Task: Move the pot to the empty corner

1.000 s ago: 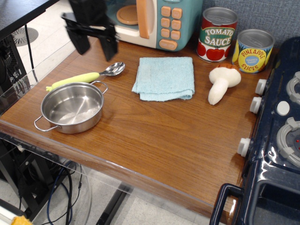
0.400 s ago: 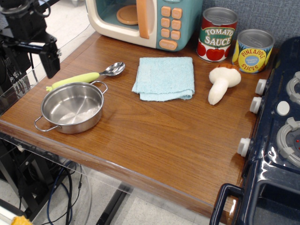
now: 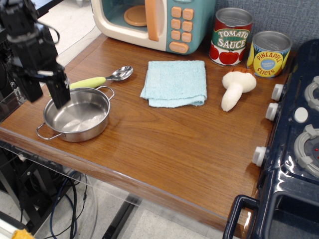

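Steel gleams at the front-left corner of the table (image 3: pixel 164 149), where the pot (image 3: pixel 76 115) sits upright with its mouth open to the ceiling. Its two wire loop handles set its long axis on a diagonal: one loop points toward the front-left edge, the other toward the back right, nearly reaching the spoon. The gripper (image 3: pixel 42 92) hangs over the pot's left rim with its two dark fingers spread apart and nothing between them; one finger stands over the inside of the pot at the rim, the other outside, over the wood left of the pot.

Just behind the pot lies a spoon (image 3: pixel 94 79) with a yellow-green handle, its bowl pointing toward the back right. A folded light-blue cloth (image 3: pixel 175 82) lies flat near the middle of the back half, in front of a toy microwave (image 3: pixel 152 22) at the back edge. Further right, a tomato sauce can (image 3: pixel 231 36) and a pineapple slices can (image 3: pixel 268 54) stand side by side at the back-right corner, with a toy mushroom (image 3: pixel 235 87) lying just before them. Bare wood fills the empty corner (image 3: pixel 209 184) at the front right, beside the dark blue toy stove (image 3: pixel 294 149).
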